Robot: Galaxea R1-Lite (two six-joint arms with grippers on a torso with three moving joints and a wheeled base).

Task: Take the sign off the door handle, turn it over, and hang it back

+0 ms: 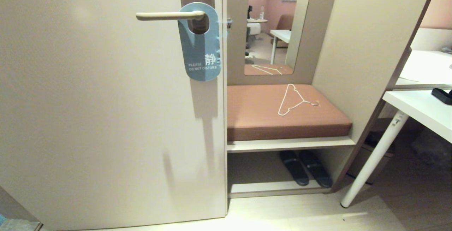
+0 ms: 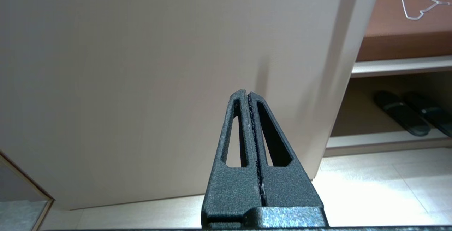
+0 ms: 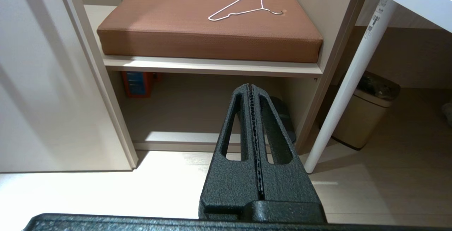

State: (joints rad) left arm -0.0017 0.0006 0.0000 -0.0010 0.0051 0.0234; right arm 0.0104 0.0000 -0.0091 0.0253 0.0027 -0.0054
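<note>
The open cubby beside the door (image 1: pixel 106 118) has two levels: on the upper shelf, a brown cushion (image 1: pixel 282 112) carries a thin white wire hanger (image 1: pixel 295 100) near its back right corner; in the lower compartment, a pair of dark slippers (image 1: pixel 305 167) lies on the floor of the unit. The sign (image 1: pixel 202 47) hangs blue side out by its hole on the door handle (image 1: pixel 166 16), at the lever's base. The left gripper (image 2: pixel 248 95) faces the lower door panel, its fingers pressed together and empty, the sign out of its view. The right gripper (image 3: pixel 251 87) points at the lower compartment, fingers likewise together, holding nothing.
</note>
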